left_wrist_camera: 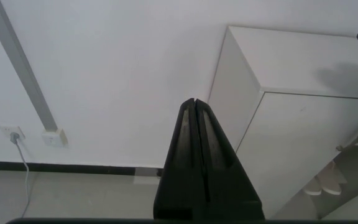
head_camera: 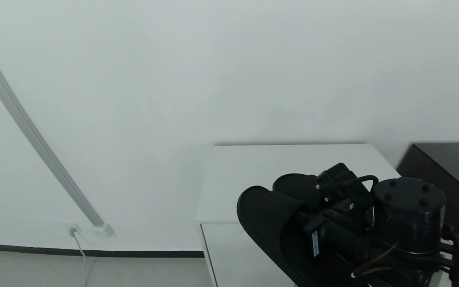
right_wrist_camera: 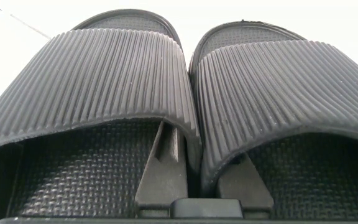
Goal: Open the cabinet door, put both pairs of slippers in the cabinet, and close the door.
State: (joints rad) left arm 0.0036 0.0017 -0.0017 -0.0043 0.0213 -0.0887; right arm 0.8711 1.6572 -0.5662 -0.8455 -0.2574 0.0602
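Black ribbed slippers (right_wrist_camera: 104, 81) sit side by side in our right gripper (right_wrist_camera: 201, 177), a finger under each strap pinching them together, toes pointing straight out from the wrist toward the wall, over the white cabinet (head_camera: 253, 179), while our left gripper (left_wrist_camera: 195, 124) is closed, empty.

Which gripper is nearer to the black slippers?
Right. The right gripper clamps the slippers, a finger inside each; the left gripper hangs apart from them, shut, pointing toward the wall.
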